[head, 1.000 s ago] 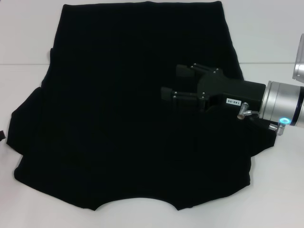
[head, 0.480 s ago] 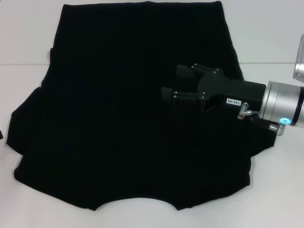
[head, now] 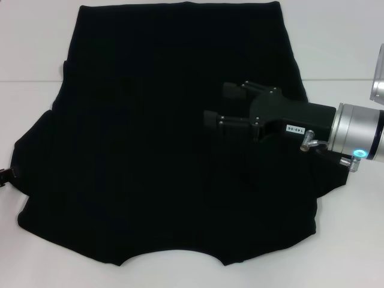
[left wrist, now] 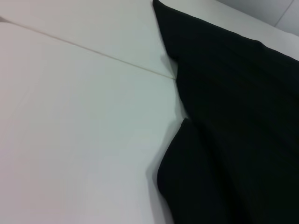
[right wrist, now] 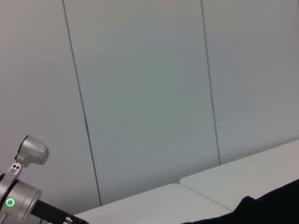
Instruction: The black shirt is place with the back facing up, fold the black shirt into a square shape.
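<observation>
Currently the only visible change is at the left edge of the head view: a small dark part of the left gripper (head: pixel 5 176) now shows beside the left sleeve tip, lower than it showed half a second ago and slightly farther into the frame. The right gripper (head: pixel 216 103) has not moved over the last second. Judged from this, the left arm is approaching the left sleeve while the right arm waits, and no fold has begun.

The black shirt (head: pixel 162 138) lies flat on the white desk (head: pixel 336 36), filling most of the head view. Its straight hem runs along the upper edge of the frame; the sleeves spread toward the lower left and lower right, and the neck notch sits at the bottom centre. No lettering is visible, so the back faces up.

The right arm enters from the right of the frame, wrist horizontal, pointing toward the left. Its fingers are spread apart and grasp nothing; they hover over the right half of the shirt, right of centre.

Of the left gripper, too little is visible to tell the state of its fingers. The left wrist view shows the shirt (left wrist: pixel 233 116) edge and sleeve against bare desk (left wrist: pixel 79 116).
</observation>
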You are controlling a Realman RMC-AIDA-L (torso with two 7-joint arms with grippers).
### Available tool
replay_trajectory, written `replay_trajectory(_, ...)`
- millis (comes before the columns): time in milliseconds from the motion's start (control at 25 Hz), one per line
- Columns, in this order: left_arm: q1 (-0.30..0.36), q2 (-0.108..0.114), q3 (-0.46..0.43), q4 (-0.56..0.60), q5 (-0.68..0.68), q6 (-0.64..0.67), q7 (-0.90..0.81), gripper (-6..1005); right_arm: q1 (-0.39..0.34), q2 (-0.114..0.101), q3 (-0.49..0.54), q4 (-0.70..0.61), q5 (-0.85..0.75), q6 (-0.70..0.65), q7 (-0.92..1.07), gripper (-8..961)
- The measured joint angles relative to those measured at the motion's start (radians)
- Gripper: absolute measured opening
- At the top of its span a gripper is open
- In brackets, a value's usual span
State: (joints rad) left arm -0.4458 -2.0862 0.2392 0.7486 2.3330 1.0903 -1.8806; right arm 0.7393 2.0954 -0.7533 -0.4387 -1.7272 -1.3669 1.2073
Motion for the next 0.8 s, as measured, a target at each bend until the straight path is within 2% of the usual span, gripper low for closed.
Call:
replay_trajectory(320, 0.004, -0.002, 0.001, 0.000, 0.000, 0.005, 0.000, 533, -0.002, 0.000, -0.002, 0.000, 0.000, 0.000, 0.000, 915)
replay_trajectory(640, -0.004, -0.003, 0.028, -0.002, 0.000, 0.037, 0.000, 644, -0.002, 0.000, 0.000, 0.000, 0.000, -0.001, 0.000, 915)
replay_trajectory(800, -0.006, -0.003, 0.036, -0.002, -0.002, 0.039, 0.000, 642, -0.002, 0.000, 0.001, 0.000, 0.000, -0.001, -0.002, 915)
